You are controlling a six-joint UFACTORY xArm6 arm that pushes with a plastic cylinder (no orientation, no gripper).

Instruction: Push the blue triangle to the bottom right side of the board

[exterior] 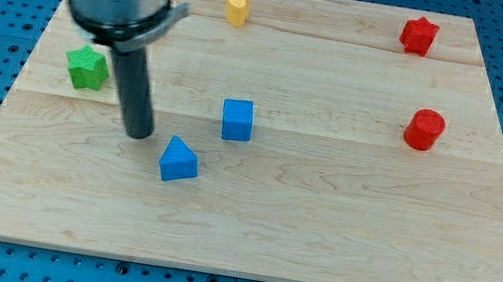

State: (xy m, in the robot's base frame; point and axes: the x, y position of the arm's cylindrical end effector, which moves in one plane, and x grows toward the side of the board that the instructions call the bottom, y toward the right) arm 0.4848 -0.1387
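Note:
The blue triangle (179, 160) lies on the wooden board (338, 236), left of the middle. My tip (137, 133) rests on the board just to the triangle's upper left, with a small gap between them. The rod rises from the tip to the arm's metal end at the view's top left.
A blue cube (237, 119) sits just up and right of the triangle. A green star block (87, 67) is at the left, partly beside the rod. A yellow block (237, 6) is at the top. A red star (418, 34) and a red cylinder (424, 129) are at the right.

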